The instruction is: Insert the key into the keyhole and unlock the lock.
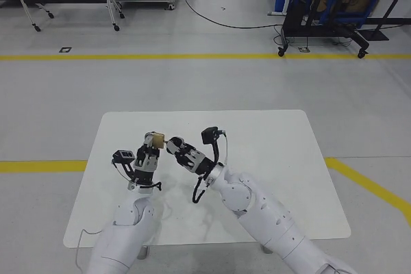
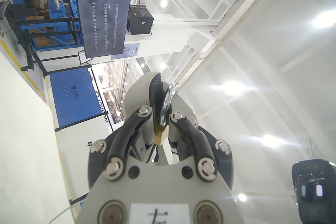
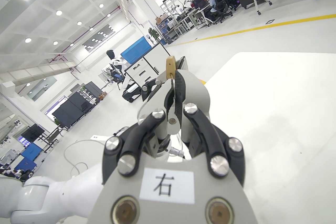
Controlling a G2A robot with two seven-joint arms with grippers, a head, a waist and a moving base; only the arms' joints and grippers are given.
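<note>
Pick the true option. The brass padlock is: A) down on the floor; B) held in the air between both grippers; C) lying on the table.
B: the brass padlock sits between the left gripper and the right gripper gripping the key, above the table.

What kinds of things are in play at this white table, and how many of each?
lock: 1
key: 1
grippers: 2, the left gripper and the right gripper
table: 1
Total: 5
</note>
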